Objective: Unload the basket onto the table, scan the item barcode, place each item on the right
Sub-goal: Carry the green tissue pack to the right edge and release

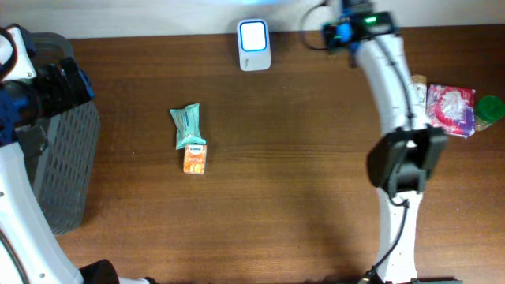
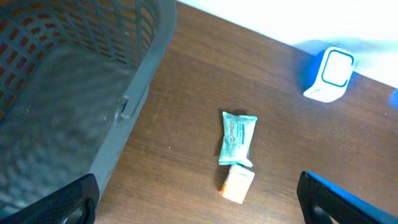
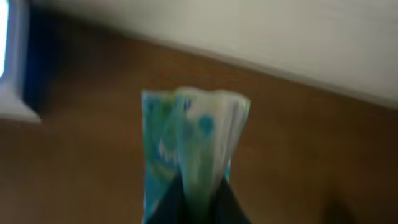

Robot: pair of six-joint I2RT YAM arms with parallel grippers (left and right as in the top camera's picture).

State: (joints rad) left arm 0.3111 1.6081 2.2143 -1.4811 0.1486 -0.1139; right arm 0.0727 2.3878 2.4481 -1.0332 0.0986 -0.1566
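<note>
**Item: held packet**. A blue-green and white wrapper. You have it pinched at its lower end in the right claw, which is closed tight on it. It hangs over the far edge of the counter, just to the right of the scanner. The view is blurred and no barcode can be made out.

**Handling.** It is probably light, soft and crinkly, and the film may be slick. It is likely to flop or twist above the grip, so hold it by the flat sealed end rather than the puffy middle. Turn it slowly so that a printed face meets the scanner window.

**Left claw**. Its jaws are spread wide and hold nothing. It hovers by the basket at the counter's left edge.

**Also on the counter.**
- Spare packet, teal, lying left of centre.
- Orange carton, touching the spare packet's near end.
- Pink bag and a green object, at the right edge.

**Surface.** Dark brown wood grain, flat and matte, with bare space around the scanner.

**Room.** A pale wall runs behind the far edge. Nothing else of the room is visible.
</note>
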